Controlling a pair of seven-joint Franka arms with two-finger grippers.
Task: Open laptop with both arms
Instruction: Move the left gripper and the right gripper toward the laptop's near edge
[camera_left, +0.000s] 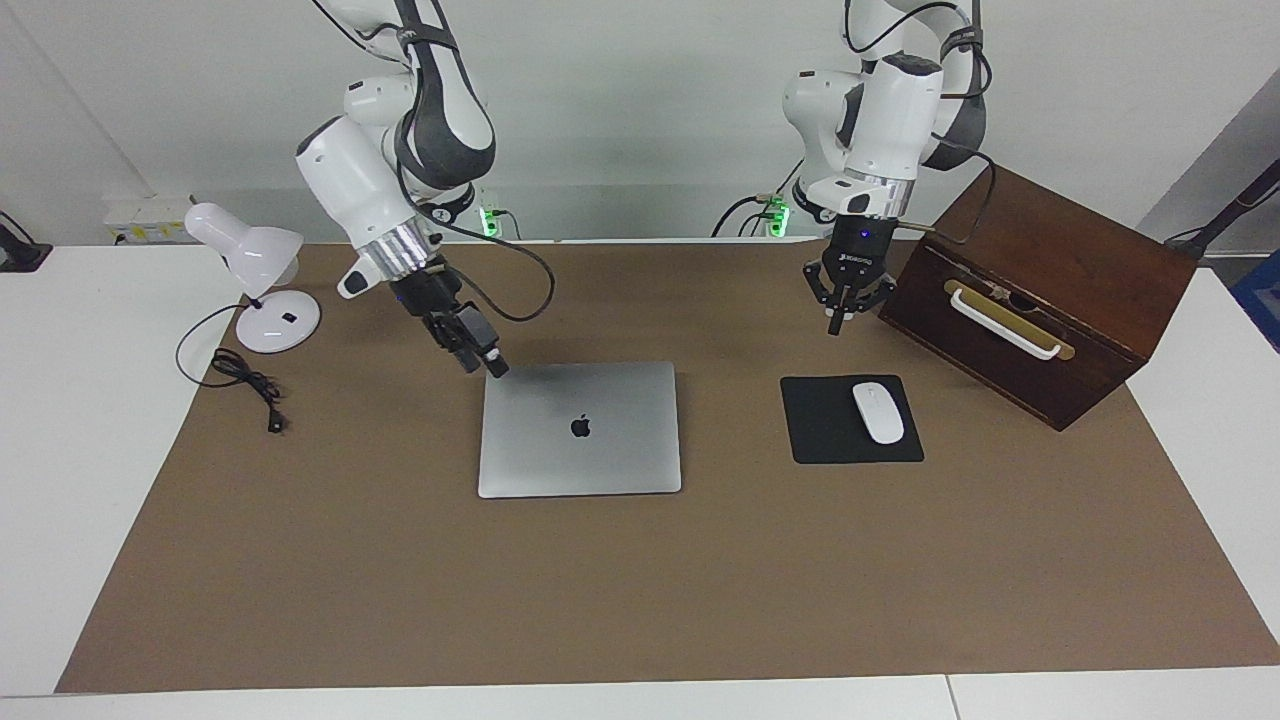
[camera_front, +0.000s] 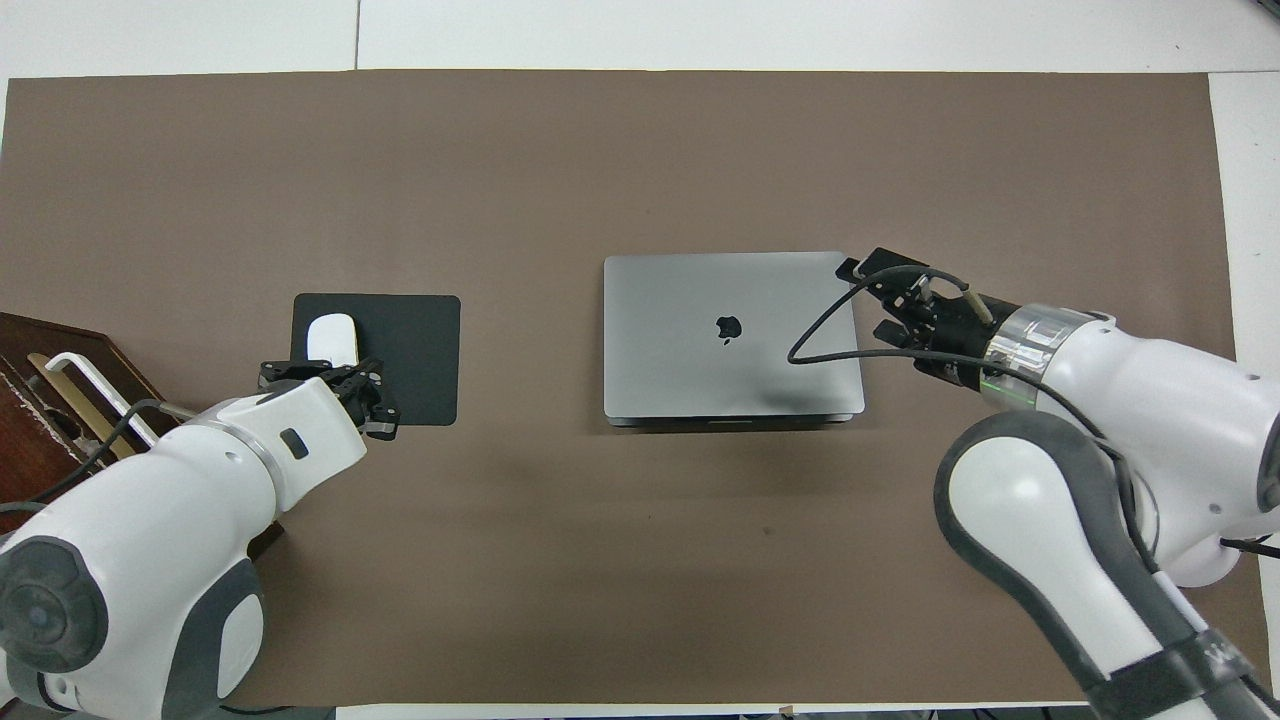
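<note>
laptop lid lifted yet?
No: the laptop lies shut and flat on the table, logo up, with the right gripper at its corner.

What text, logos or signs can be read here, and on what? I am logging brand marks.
No readable words anywhere.
Apple logo, no lettering: on the closed lid of the laptop.
Small white print on the left claw: too small to read.

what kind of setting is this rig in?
Probably a lab table staged as an office desk: a closed laptop, a mouse on a mouse pad, and a desk lamp on brown paper, against bare white walls.
</note>
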